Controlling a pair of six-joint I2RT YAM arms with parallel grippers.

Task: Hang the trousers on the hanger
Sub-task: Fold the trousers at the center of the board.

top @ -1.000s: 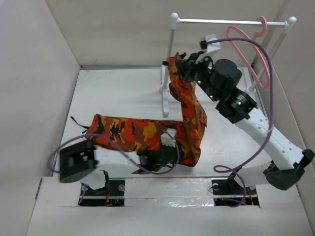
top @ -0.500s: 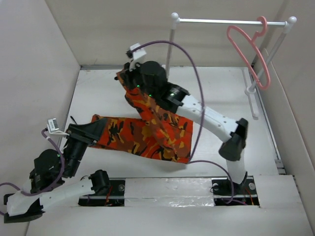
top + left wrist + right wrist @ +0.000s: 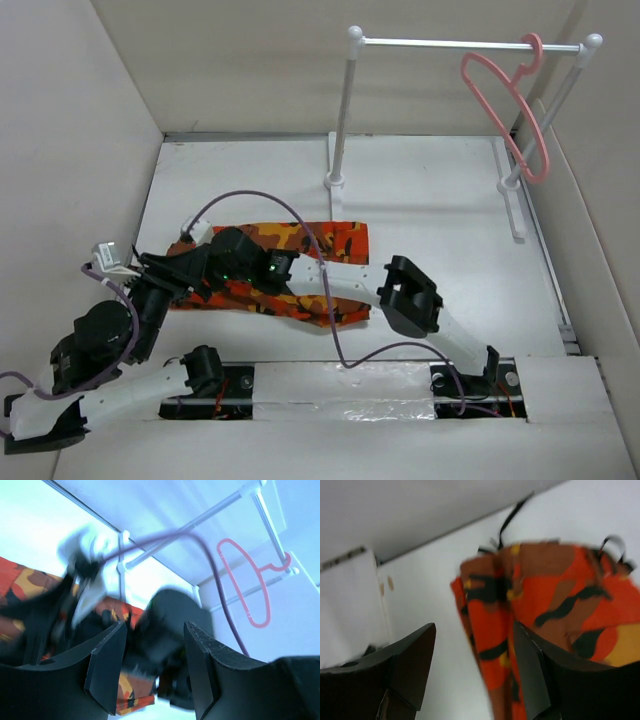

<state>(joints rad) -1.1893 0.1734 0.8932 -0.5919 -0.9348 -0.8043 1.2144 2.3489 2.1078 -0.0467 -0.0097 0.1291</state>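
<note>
Trousers (image 3: 318,240): camouflage print in orange, red, yellow and dark brown; lying flat and folded on the table (image 3: 440,200), left of centre, in front of the foot of the rail stand's left post
Trousers, left end: covered in the top view by both wrists; the right wrist view is blurred but shows black drawstrings (image 3: 512,517) at the fabric's edge
Hanger (image 3: 524,66): thin, pink, hooked on the right end of the rail, well apart from the trousers and carrying no fabric
Right gripper (image 3: 475,630): fingers apart with nothing between them, over the left end of the trousers; contact with the fabric cannot be told
Right arm: stretched low from its base across the trousers toward the left
Left gripper (image 3: 155,625): fingers apart with nothing clamped; the right arm's dark wrist shows through the gap
Left arm: folded back at the near left corner, its gripper pointing at the trousers' left end, just beside the right gripper
Rail stand (image 3: 345,110): white posts with a silver rail, at the far side of the table
Cable (image 3: 250,200): purple, looping above the right arm
</note>
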